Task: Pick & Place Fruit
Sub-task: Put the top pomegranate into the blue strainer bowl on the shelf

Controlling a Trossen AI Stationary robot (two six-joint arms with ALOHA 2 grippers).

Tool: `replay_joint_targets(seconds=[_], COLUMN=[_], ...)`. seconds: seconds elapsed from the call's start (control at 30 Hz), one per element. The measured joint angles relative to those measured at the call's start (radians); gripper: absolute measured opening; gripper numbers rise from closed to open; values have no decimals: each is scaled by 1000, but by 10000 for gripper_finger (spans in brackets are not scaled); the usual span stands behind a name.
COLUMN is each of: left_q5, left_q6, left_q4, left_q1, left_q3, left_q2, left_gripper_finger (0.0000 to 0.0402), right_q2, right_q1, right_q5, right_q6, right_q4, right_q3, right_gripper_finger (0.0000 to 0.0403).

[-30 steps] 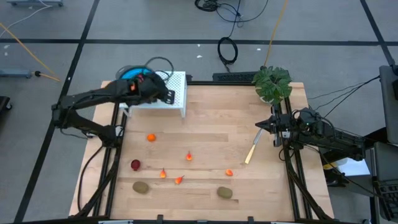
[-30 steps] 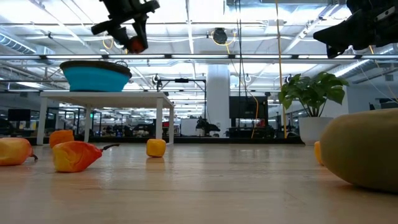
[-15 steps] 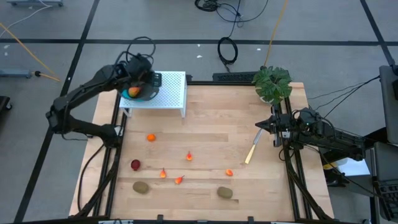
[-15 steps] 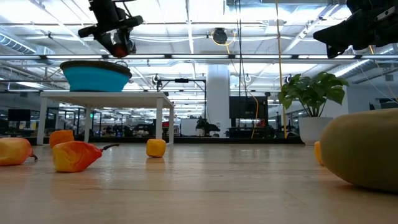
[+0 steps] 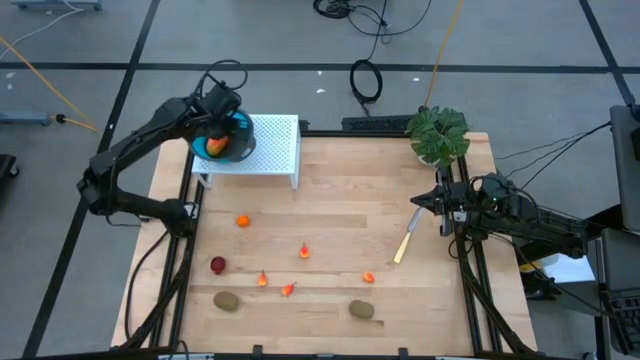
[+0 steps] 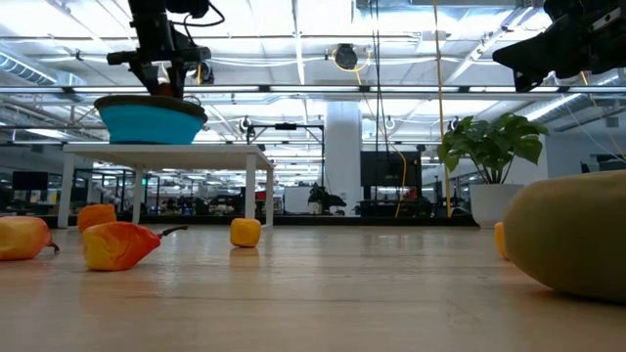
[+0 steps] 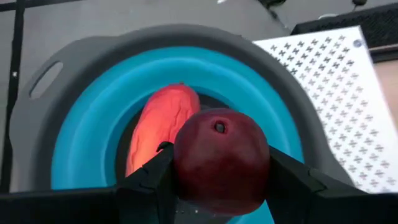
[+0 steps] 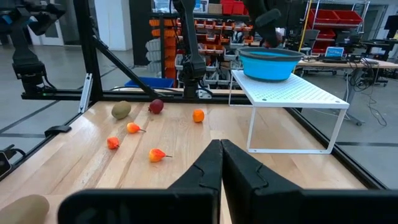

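Observation:
My left gripper (image 5: 221, 130) is shut on a dark red ball (image 7: 221, 158) and hangs over the blue bowl (image 7: 87, 130), in which a red-orange oval fruit (image 7: 158, 127) lies. The bowl stands on a white perforated stand (image 5: 275, 145) at the table's far left. On the wood lie an orange ball (image 5: 242, 221), another dark red ball (image 5: 218, 264), several small orange-red bits (image 5: 304, 251) and two kiwis (image 5: 227, 300) (image 5: 361, 310). My right gripper (image 5: 418, 203) waits shut at the table's right edge. My left gripper pinches the dark red ball by two opposite sides (image 7: 183, 171) between its two fingers (image 7: 283, 180). The fingers slant down from above. The ball is lifted clear, above the bowl and the oval fruit in it.
A knife with a pale yellow handle (image 5: 404, 243) lies near the right gripper. A leafy green plant (image 5: 438, 133) stands at the far right corner. The stand's right half (image 5: 285, 140) is bare.
My left gripper has carried the dark red ball from above the stand's right part toward the table's left and far edge, so that it now hangs over the blue bowl. It has stayed shut on the ball.

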Motion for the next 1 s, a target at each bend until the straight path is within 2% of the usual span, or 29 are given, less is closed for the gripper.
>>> replay_joint_targets(seconds=[0.37,1.0], left_q5=[17,47], left_q6=[33,51], left_q4=[-3,-49], left_q1=[-1,4], left_q3=[0,0], left_q2=[80,86], left_gripper_finger=[184,184], right_q2=[0,0], right_q1=[0,0], right_q5=[0,0], right_q6=[0,0], right_q4=[0,0], right_q3=[0,0], right_gripper_finger=[0,0])
